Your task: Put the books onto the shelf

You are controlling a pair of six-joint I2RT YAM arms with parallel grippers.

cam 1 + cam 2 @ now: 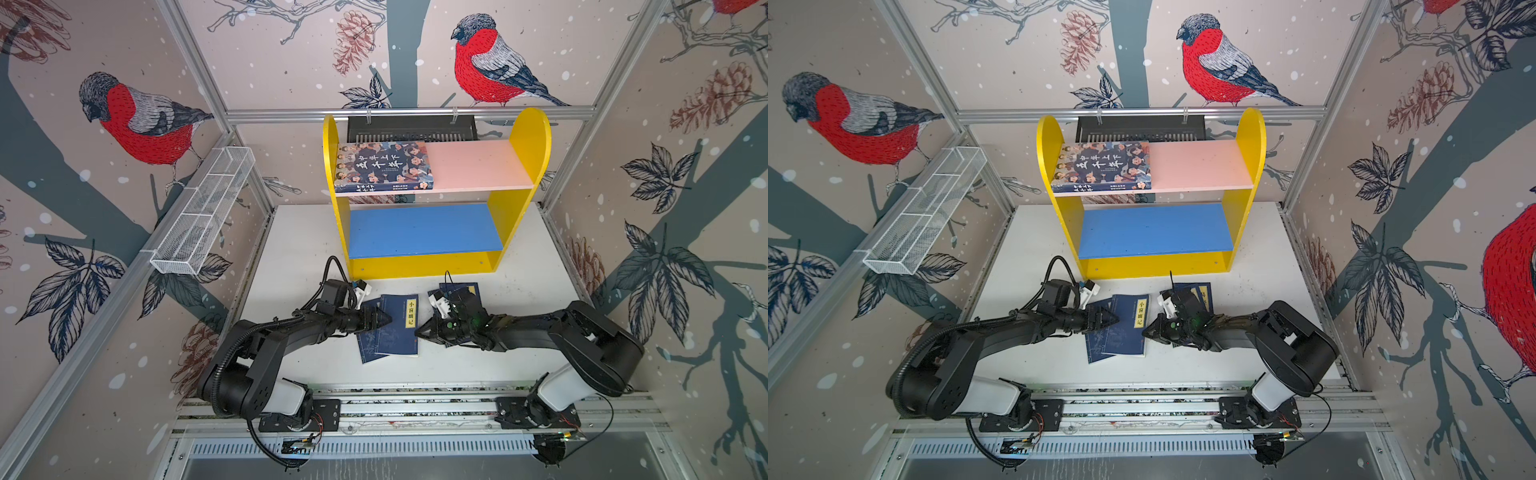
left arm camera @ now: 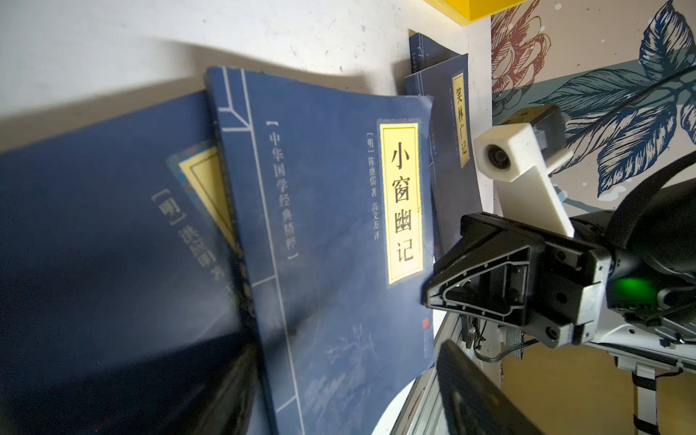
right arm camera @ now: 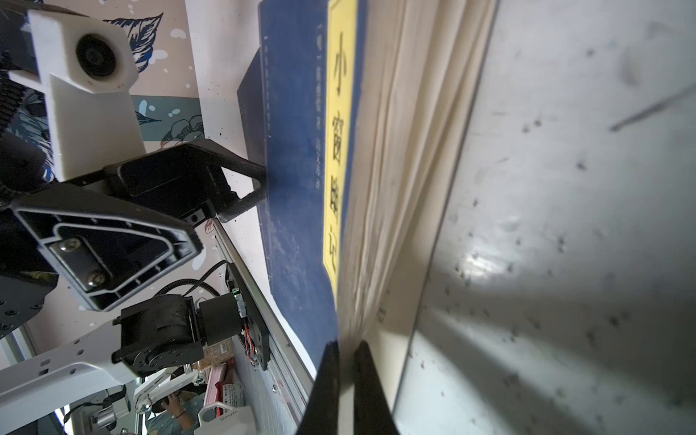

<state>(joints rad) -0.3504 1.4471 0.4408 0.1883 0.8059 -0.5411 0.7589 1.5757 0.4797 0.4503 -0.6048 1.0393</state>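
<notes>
The right gripper (image 1: pixel 420 332) is closed on one edge of the top navy book (image 1: pixel 400 337). The left gripper (image 1: pixel 382 321) stands open at the opposite edge.

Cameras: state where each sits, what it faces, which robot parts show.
Both top views: overhead, looking down on shelf and table; left arm, right arm show.
Left wrist: on left arm, facing top navy book; right gripper shows.
Right wrist: on right arm, along that book's page edge; own shut jaws, left gripper show.
Shared: all show that book.
</notes>
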